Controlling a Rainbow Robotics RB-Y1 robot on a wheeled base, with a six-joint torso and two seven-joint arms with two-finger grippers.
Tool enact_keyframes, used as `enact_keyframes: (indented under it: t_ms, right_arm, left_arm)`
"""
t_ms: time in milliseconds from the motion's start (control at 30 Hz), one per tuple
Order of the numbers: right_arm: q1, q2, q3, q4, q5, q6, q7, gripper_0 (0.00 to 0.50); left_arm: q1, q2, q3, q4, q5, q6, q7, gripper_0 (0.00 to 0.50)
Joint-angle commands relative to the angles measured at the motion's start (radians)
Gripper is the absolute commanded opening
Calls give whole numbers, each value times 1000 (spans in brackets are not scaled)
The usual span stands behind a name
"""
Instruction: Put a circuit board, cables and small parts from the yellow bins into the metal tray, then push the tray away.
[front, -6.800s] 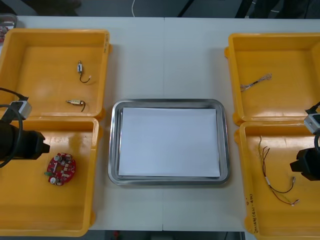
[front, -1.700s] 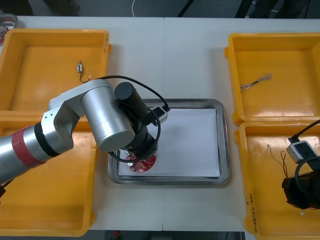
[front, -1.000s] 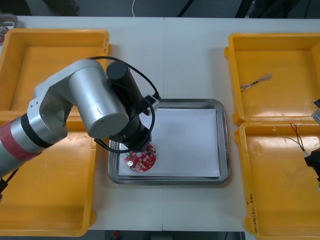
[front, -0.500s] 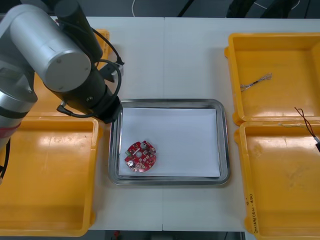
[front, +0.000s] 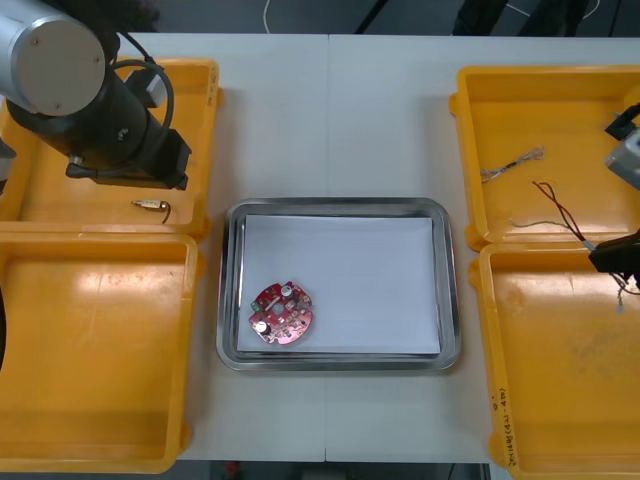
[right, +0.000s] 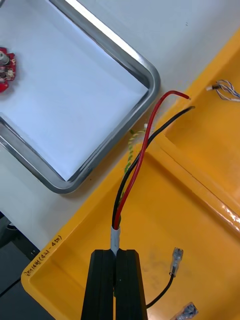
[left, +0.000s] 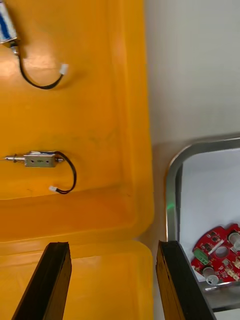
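Over the right yellow bins, my right claw is pinching a red-and-black cable, needing a high carry to the shiny metal tray; left claw gaping over the far-left bin

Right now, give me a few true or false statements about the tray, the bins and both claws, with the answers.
The circuit board lies in the metal tray. True.
The right claw is open. False: it is shut on a red and black cable.
The left claw holds a small metal part. False: it is open with nothing in it, and the part lies in the far left bin.
A twisted blue and white cable lies in the far right bin. True.
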Motion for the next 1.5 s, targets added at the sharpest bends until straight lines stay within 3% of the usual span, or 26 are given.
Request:
enact_keyframes:
  t_ms: [33,267,567,900,1133,1500]
  right_arm:
    - [-115,-50,88,1,-23,3,38,0]
    - [-251,-51,241,2,-34,3,40,0]
    - [-378,-1,448,2,26,3,41,0]
    - [-440,147,638,11,223,3,53,0]
    - [-472,220,796,60,358,3,70,0]
    - [-475,251,970,99,555,-1,110,0]
  left_arm:
    - [-39,-5,50,43,-43,8,82,500]
    - [-62,-5,82,132,-72,-13,101,500]
    - [-89,-18,85,263,-113,-97,136,500]
    - [-89,-19,85,366,-107,-221,173,500]
    - [-89,-28,48,389,-123,-260,294,500]
    - [-89,-30,-30,473,-113,-310,378,500]
